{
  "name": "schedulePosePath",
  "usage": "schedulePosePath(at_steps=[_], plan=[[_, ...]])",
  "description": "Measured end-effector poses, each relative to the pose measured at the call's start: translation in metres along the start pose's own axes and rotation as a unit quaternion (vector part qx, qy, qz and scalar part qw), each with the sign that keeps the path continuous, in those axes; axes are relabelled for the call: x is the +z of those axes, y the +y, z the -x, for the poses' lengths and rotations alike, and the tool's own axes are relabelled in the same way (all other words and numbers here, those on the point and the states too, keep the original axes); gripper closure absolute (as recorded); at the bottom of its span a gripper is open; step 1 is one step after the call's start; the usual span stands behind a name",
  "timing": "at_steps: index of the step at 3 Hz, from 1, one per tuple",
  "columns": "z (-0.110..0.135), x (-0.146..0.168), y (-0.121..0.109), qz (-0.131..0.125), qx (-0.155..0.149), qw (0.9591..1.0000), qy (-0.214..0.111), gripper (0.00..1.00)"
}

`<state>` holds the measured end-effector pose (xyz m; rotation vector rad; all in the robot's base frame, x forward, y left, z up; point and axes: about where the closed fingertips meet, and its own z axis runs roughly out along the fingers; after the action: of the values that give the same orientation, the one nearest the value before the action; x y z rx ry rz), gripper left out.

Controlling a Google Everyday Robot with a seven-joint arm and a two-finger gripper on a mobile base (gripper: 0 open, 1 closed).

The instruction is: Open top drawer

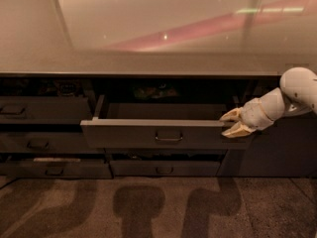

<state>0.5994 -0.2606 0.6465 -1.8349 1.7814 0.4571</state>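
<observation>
The top drawer [129,134] is the wide dark grey drawer in the middle of the cabinet. It is pulled out, so its grey tray shows behind the flat front, which has a small loop handle [168,138]. My gripper [231,124] comes in from the right on a white arm [297,90]. It is at the right end of the drawer front. Its cream fingers [237,131] are apart, one above and one below the front's top edge.
A pale glossy countertop [158,29] runs above the cabinet. Smaller dark drawers sit to the left [29,110] and below [163,168], all pushed in. A dark cabinet panel [277,152] is on the right. Speckled floor [148,207] lies in front.
</observation>
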Motion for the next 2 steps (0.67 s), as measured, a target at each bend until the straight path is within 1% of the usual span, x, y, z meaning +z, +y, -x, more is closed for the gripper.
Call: schedulePosePath(at_steps=[1,2], plan=[[0.0004,-0.0064,0.0072,-0.017,-0.022,0.9996,0.005,1.00],[0.0006,-0.0059,0.0071,-0.017,-0.022,0.9996,0.004,1.00]])
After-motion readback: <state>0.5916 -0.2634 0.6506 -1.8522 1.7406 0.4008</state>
